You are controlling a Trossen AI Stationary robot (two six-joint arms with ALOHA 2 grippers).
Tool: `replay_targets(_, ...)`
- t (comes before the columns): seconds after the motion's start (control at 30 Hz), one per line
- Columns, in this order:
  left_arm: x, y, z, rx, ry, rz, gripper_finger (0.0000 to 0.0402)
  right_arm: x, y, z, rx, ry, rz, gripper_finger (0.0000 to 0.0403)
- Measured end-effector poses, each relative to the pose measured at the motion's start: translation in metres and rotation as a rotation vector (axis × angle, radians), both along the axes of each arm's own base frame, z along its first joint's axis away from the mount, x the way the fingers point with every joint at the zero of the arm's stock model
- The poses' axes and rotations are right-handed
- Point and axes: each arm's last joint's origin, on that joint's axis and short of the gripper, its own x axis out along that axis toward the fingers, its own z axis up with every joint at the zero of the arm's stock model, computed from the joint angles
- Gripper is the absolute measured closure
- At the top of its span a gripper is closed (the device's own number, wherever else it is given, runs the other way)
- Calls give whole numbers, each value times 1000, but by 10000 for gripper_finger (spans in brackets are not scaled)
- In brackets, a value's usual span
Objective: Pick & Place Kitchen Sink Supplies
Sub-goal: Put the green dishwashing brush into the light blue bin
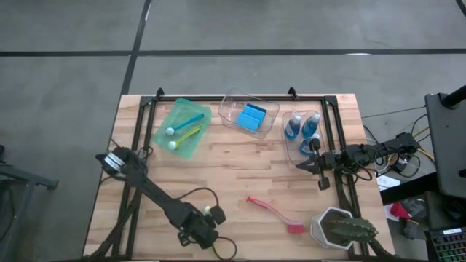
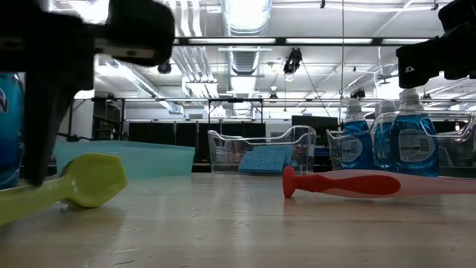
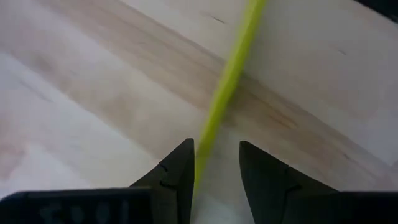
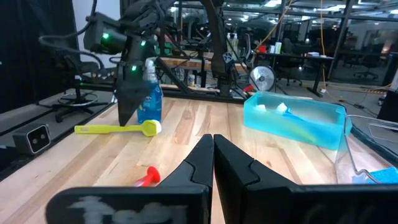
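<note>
A yellow-green brush (image 4: pixel 118 129) lies on pale wood table (image 1: pixel 240 175), near a red brush (image 1: pixel 275 213). Blue bottles (image 1: pixel 302 127) and a blue sponge (image 1: pixel 253 117) sit in clear bins (image 1: pixel 231 102).
</note>
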Motion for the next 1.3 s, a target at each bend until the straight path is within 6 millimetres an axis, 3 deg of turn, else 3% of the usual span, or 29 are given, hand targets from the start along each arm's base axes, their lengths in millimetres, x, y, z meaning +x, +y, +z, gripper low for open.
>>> replay_targets(0.37,4,-4,-15,40,4,-16,286,0,0,0,0,0,0,394)
replay_targets(0.5,4,-3,-14,37,1,-15,317,0,0,0,0,0,0,394)
replay_targets(0.67,4,-2,-13,54,-5,-10,383,0,0,0,0,0,0,394)
replay_targets(0.77,6,-1,-11,92,-40,10,387,0,0,0,0,0,0,394)
replay_targets(1.03,19,-2,18,299,-206,15,386,0,0,0,0,0,0,394)
replay_targets(1.3,30,16,60,780,-357,76,378,0,0,0,0,0,0,394)
